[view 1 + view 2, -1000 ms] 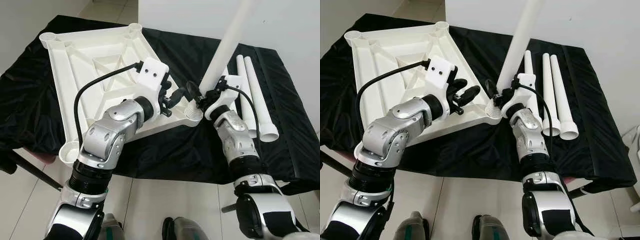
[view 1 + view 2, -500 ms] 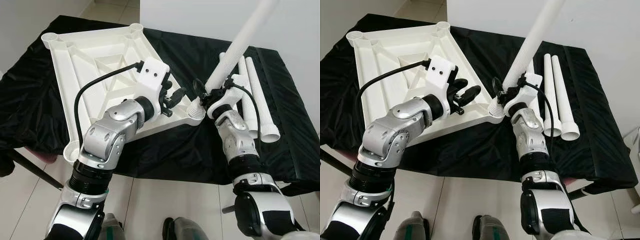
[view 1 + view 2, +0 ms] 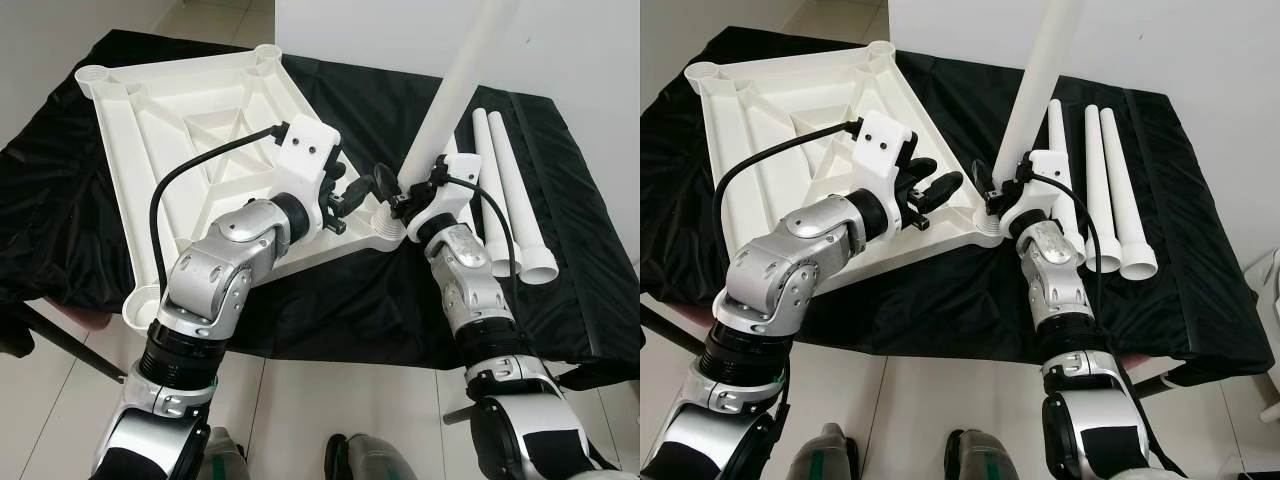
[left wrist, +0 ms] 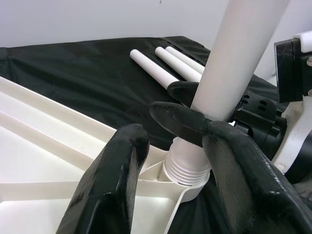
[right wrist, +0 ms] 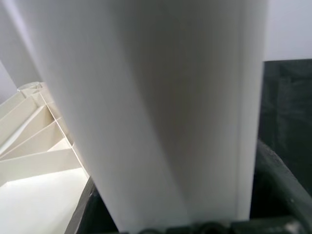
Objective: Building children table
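The white tabletop (image 3: 180, 110) lies upside down on a black-covered table (image 3: 370, 95). At its near right corner a threaded socket (image 4: 187, 168) holds the foot of a long white leg (image 3: 452, 85), which stands steeply and leans to the right. My right gripper (image 3: 402, 190) is shut on that leg just above the socket, and the leg (image 5: 170, 97) looms close in the right wrist view. My left gripper (image 3: 932, 185) is open, with its fingers (image 4: 114, 175) in the air above the tabletop near the socket.
Three spare white legs (image 3: 510, 190) lie side by side on the cloth at the right. A white wall stands behind the table. The table's front edge (image 3: 350, 355) is close to my body, with pale floor tiles (image 3: 300, 400) below.
Half a second ago the leg leaned further right. It now stands steeper again in the socket, still in my right gripper. The tabletop corner has shifted slightly. My left gripper has kept its place.
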Controlling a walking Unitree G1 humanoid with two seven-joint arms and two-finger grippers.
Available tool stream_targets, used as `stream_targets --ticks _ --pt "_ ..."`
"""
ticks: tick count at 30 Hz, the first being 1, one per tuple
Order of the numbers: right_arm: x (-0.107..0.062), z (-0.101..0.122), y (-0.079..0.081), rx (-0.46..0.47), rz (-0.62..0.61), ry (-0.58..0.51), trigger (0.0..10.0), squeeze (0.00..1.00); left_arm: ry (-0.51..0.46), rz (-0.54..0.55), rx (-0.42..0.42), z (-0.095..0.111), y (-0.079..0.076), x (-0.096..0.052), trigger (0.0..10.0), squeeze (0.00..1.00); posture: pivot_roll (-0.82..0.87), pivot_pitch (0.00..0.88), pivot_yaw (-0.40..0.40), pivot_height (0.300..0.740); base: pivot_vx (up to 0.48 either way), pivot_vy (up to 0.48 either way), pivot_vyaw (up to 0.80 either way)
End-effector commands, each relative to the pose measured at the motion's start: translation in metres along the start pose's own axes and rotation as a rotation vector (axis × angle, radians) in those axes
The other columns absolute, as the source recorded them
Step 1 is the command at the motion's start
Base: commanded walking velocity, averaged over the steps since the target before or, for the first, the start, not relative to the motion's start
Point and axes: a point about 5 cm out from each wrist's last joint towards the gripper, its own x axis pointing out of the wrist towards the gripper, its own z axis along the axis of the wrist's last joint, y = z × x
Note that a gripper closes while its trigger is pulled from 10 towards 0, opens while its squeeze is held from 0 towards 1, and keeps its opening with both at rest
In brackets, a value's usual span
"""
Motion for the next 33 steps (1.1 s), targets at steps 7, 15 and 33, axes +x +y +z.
stream_targets --ticks 7,15,33 --pt "-0.014 -0.036 0.008 -0.027 0.056 0.176 10.0 0.00 -0.004 0.007 -0.003 0.002 -0.003 0.000 10.0 0.00 0.03 0.067 -0.038 0.740 0.000 0.000 0.00" --pt "-0.012 -0.038 0.003 0.000 0.025 0.210 10.0 0.00 -0.002 0.010 -0.003 0.001 -0.003 0.000 10.0 0.00 0.02 0.067 -0.038 0.740 0.000 0.000 0.00" --pt "-0.008 -0.038 0.011 0.046 -0.175 0.174 10.0 0.00 -0.009 0.008 -0.004 0.003 -0.003 -0.001 10.0 0.00 0.03 0.066 -0.041 0.740 0.000 0.000 0.00"
